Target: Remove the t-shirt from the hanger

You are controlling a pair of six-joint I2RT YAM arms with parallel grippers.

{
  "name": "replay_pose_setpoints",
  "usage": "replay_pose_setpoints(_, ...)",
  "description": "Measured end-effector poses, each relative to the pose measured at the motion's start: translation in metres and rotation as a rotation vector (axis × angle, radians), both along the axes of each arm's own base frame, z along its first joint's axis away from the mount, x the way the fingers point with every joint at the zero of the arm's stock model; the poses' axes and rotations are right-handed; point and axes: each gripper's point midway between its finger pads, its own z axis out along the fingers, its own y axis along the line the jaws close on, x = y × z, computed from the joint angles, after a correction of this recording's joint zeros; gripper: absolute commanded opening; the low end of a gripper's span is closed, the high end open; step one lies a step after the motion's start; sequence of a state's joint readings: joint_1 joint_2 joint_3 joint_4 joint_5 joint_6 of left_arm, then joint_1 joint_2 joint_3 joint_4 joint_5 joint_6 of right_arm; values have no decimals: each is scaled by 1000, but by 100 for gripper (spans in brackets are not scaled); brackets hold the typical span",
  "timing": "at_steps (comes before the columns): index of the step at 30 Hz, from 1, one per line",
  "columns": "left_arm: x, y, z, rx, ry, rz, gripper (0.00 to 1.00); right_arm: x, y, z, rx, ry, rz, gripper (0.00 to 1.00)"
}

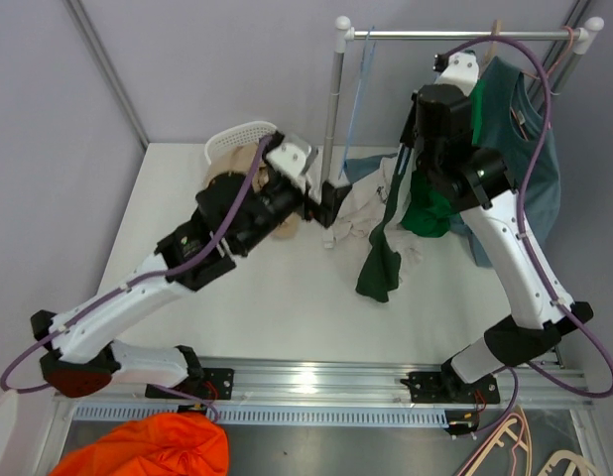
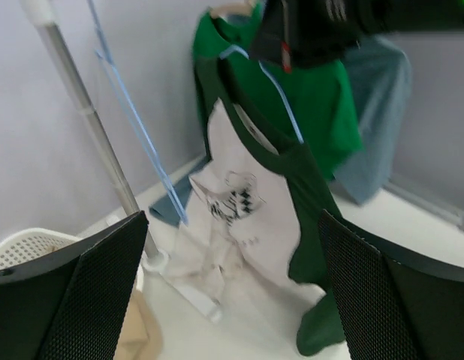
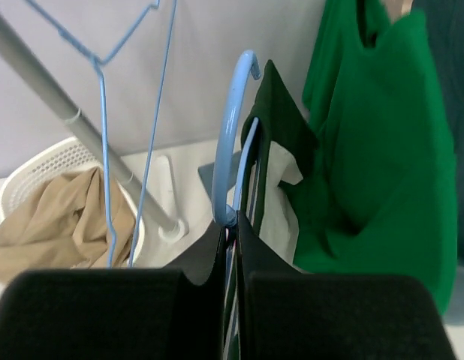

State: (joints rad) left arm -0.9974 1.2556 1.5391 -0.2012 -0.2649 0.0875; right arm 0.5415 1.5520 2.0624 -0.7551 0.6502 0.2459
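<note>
Shirt (image 2: 239, 217) is hanging unremoved on the hanger (image 3: 230, 150) your right gripper (image 3: 233, 232) is pinching; left gripper (image 2: 236, 289), 9 o'clock, is gaping.

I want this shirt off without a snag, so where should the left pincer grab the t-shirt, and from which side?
Probably the t-shirt by its loose white cloth below the print, straight on from where the open left pincer faces it. That part hangs free; the collar wraps the hanger, clamped by the right pincer.
</note>
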Motion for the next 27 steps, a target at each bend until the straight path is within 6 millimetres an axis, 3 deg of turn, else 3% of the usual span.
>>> replay_pose_setpoints(3,-40,6,-27,27,-21,-66,99,-20,-2,-11,25,24,-7,0)
replay_pose_setpoints(7,-89,22,-61,29,-51,-140,100,-32,-14,-5,65,13,-39,0)
replay_pose_setpoints(10,-107,27,-88,21,-49,-165,100,-37,-13,-2,94,14,-38,0)
replay_pose_setpoints(14,-110,23,-126,15,-42,-135,99,-41,-6,-5,126,29,-21,0)
replay_pose_setpoints(19,-111,0,-179,87,-54,-125,99,-46,8,-8,164,44,23,0)
replay_pose_setpoints(27,-108,-33,-184,90,-134,-109,100,-55,22,-6,195,51,78,0)
